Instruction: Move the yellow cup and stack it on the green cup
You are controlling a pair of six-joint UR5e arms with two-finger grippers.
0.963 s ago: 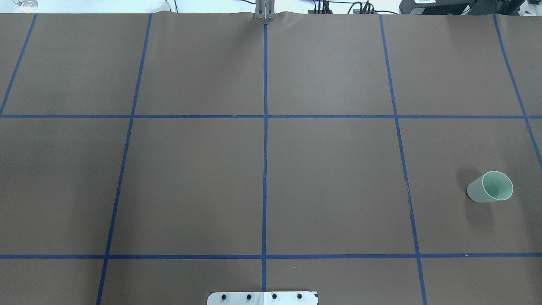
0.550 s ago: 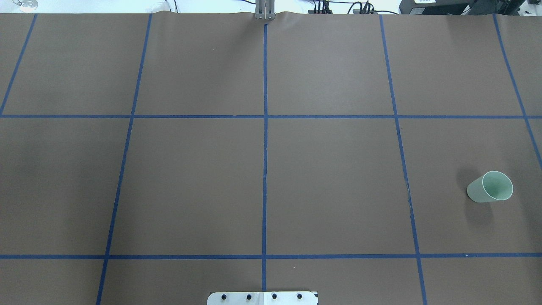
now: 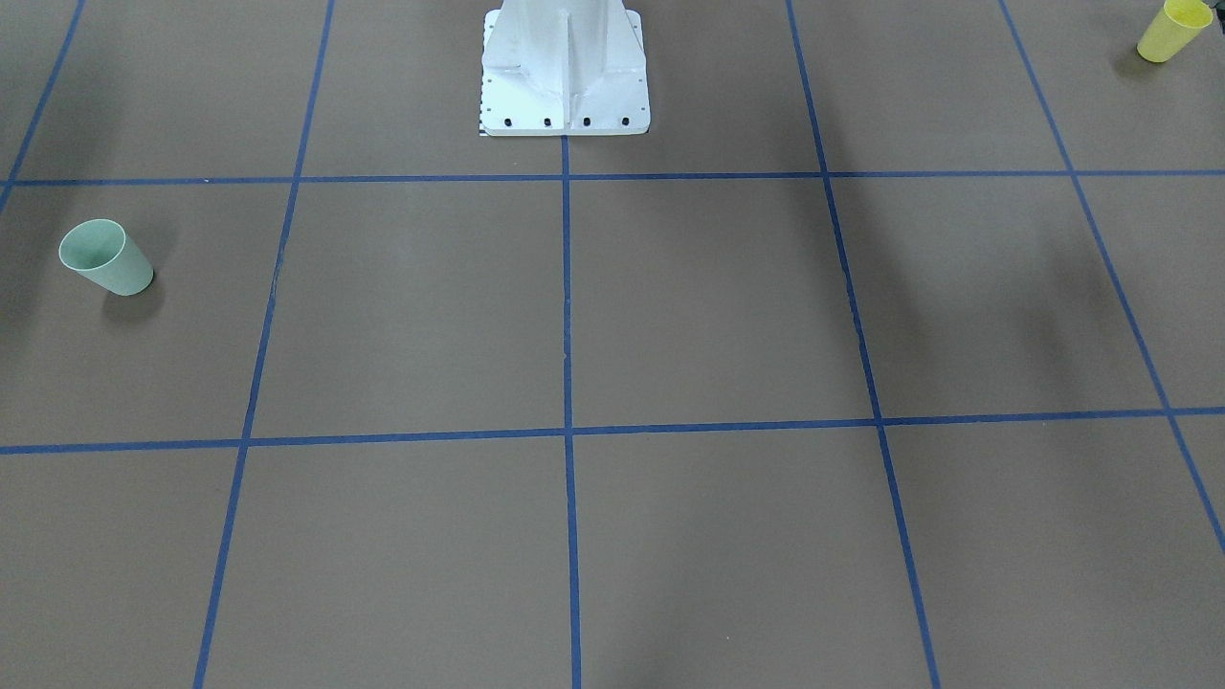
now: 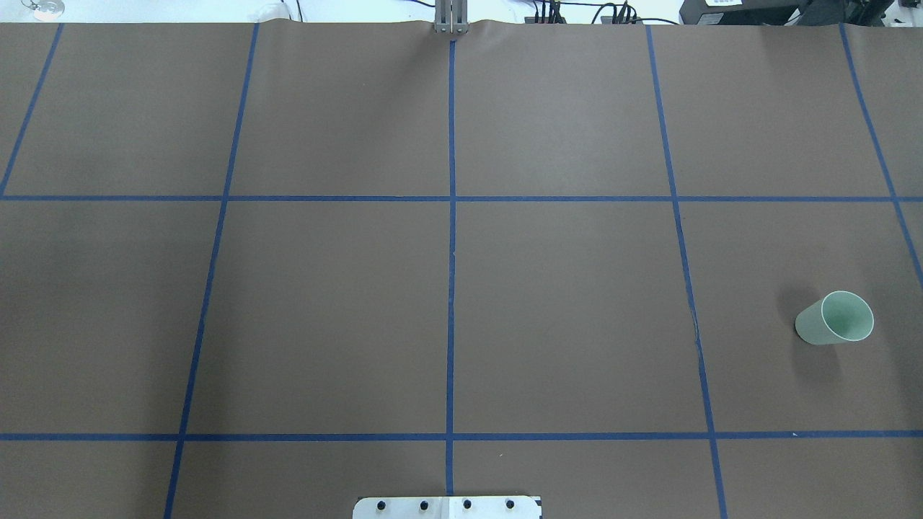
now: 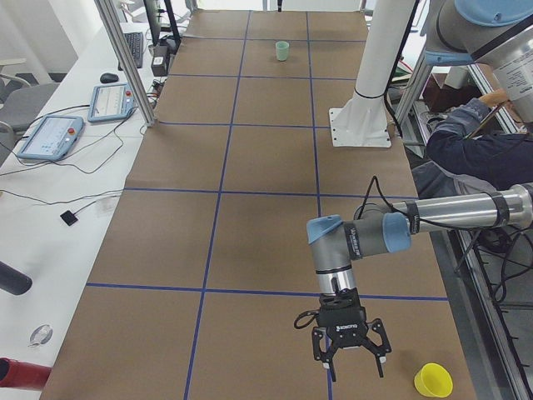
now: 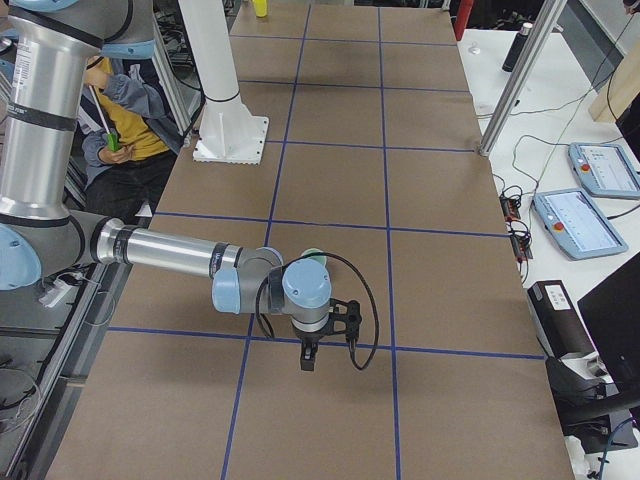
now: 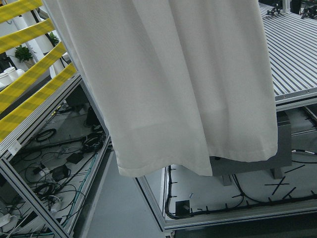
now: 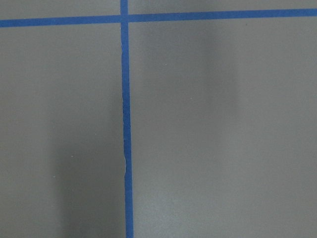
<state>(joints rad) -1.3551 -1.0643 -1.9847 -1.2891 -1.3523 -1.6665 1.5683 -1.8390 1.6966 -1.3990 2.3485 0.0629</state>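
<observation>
The yellow cup stands upright near the table's corner on my left side; it also shows in the exterior left view and, far off, in the exterior right view. The green cup stands upright on my right side. My left gripper hangs over the mat a little beside the yellow cup, apart from it; it is open. My right gripper points down near the green cup, which it partly hides; it is open. Neither wrist view shows fingers.
The white robot pedestal stands at the table's robot-side edge. Blue tape lines cross the brown mat. A seated person is beside the pedestal. Aluminium posts and control tablets flank the far edge.
</observation>
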